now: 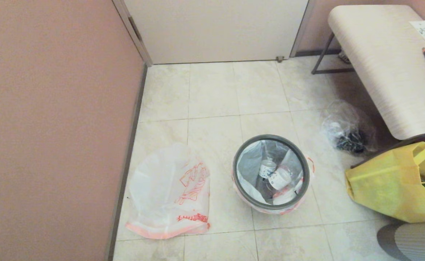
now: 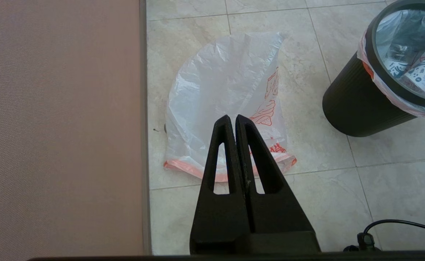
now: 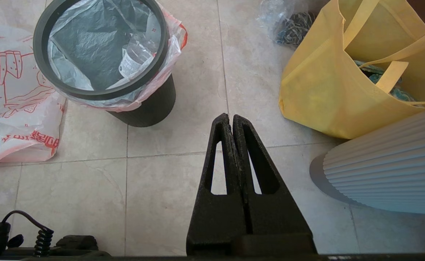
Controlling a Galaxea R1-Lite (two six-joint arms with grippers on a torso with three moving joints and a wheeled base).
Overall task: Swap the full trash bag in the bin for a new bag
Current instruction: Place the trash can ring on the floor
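Round black bin (image 1: 271, 174) upright on the tiled floor (image 1: 212, 94), mouth up, dark grey hoop (image 1: 238, 152) around its rim. Full trash bag (image 1: 250, 161) inside, its edge folded out under the hoop, white paper cups (image 1: 275, 174) within. New bag (image 1: 169, 192) flat on the tiles just left of the bin and apart from it, near the wall (image 1: 53, 127); long axis toward the door (image 1: 216, 29), pink-orange hem (image 1: 161, 232) at the near end. Left gripper (image 2: 232, 117) above the new bag, fingers pressed together, holding nothing. Right gripper (image 3: 230, 116) over bare tile between bin and yellow tote (image 1: 393, 188), likewise closed and empty.
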